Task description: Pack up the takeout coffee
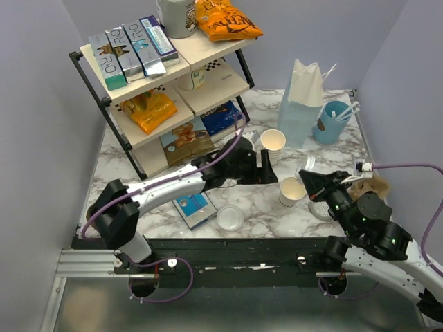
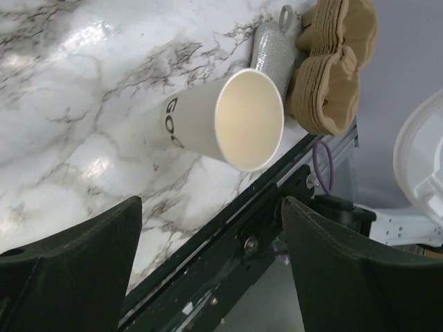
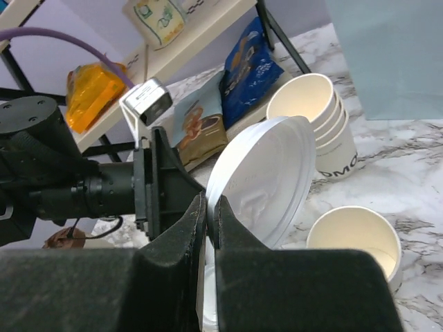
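No lidded cup shows. A single lidless cream paper cup [image 1: 292, 191] stands upright on the marble table; it also shows in the left wrist view [image 2: 232, 124] and the right wrist view [image 3: 356, 242]. My right gripper [image 1: 313, 181] [image 3: 211, 207] is shut on the rim of a round white plastic lid [image 3: 266, 176], held tilted just above and right of that cup. The lid's edge also shows in the left wrist view [image 2: 421, 162]. My left gripper [image 1: 268, 168] [image 2: 214, 277] is open and empty, just left of the cup, aimed at it.
A stack of lidless cream cups [image 1: 273, 144] [image 3: 318, 117] stands behind. A pale blue paper bag [image 1: 301, 104] and a blue cup with stirrers [image 1: 334, 121] are at the back right. Brown cup carriers [image 1: 370, 187] [image 2: 332, 69] lie right. A loose lid [image 1: 230, 217] lies near the front. A snack shelf [image 1: 159, 90] stands left.
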Motion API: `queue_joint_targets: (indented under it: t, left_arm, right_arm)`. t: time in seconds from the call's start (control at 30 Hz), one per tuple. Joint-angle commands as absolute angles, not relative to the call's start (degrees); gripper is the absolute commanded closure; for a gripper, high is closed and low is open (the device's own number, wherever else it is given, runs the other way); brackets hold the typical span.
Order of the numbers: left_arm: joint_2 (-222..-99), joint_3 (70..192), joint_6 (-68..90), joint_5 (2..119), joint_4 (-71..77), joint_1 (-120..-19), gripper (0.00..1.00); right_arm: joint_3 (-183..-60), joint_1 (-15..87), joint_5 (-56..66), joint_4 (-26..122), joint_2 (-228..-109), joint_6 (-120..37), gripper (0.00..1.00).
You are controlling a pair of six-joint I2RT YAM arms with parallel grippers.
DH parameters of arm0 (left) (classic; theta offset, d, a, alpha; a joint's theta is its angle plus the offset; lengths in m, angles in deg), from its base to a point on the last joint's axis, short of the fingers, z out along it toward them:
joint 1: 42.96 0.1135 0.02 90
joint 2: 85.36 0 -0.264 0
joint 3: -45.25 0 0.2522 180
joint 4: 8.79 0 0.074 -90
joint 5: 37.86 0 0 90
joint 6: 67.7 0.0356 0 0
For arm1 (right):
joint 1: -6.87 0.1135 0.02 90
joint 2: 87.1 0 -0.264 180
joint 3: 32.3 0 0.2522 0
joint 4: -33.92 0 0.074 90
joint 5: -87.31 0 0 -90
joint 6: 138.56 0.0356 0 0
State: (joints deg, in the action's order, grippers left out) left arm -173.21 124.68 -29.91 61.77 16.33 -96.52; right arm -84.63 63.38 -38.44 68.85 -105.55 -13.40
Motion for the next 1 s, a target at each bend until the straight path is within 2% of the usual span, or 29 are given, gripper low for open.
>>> queue_joint_targets:
  t: [0.0, 0.07, 0.27, 0.37, 0.4, 0.5, 0.57, 0.7, 0.87, 0.97]
  left_arm:
    - [-183.0, 132.9, -27.5, 62.4, 16.4, -98.7, 0.18]
    - [-185.9, 135.0, -27.6, 62.3, 17.5, -99.6, 0.22]
    - [-193.4, 139.7, -27.4, 63.1, 19.4, -100.4, 0.41]
    - [-194.6, 140.6, -27.4, 61.5, 20.9, -100.8, 0.56]
    - [-194.9, 141.8, -27.2, 58.2, 21.8, -101.3, 0.67]
    - [-195.7, 145.0, -26.8, 53.7, 27.0, -102.4, 0.77]
    - [-195.9, 146.3, -26.9, 51.2, 29.9, -103.1, 0.8]
    - [-195.6, 147.9, -27.1, 48.4, 35.5, -103.2, 0.94]
    - [-192.3, 145.3, -25.4, 42.8, 41.7, -103.2, 0.96]
    - [-189.0, 140.9, -25.5, 40.5, 42.7, -102.9, 0.94]
  right_arm:
    - [-83.8, 63.2, -44.1, 71.9, -105.6, -12.0, 0.91]
    - [-83.9, 63.2, -44.6, 72.1, -106.6, -12.0, 0.91]
    - [-84.5, 63.3, -46.7, 72.5, -107.9, -11.8, 0.91]
    - [-84.5, 63.3, -47.1, 72.6, -108.9, -12.0, 0.91]
    - [-84.5, 63.3, -47.1, 72.7, -109.2, -12.0, 0.91]
    - [-84.0, 63.2, -47.4, 73.2, -109.2, -11.3, 0.91]
    - [-83.8, 63.3, -47.6, 73.3, -109.0, -11.0, 0.91]
    - [-83.9, 63.2, -46.1, 73.2, -109.5, -11.0, 0.91]
    - [-83.2, 63.3, -42.4, 72.9, -110.1, -10.4, 0.91]
    - [-81.3, 63.3, -39.5, 70.5, -109.9, -9.4, 0.91]
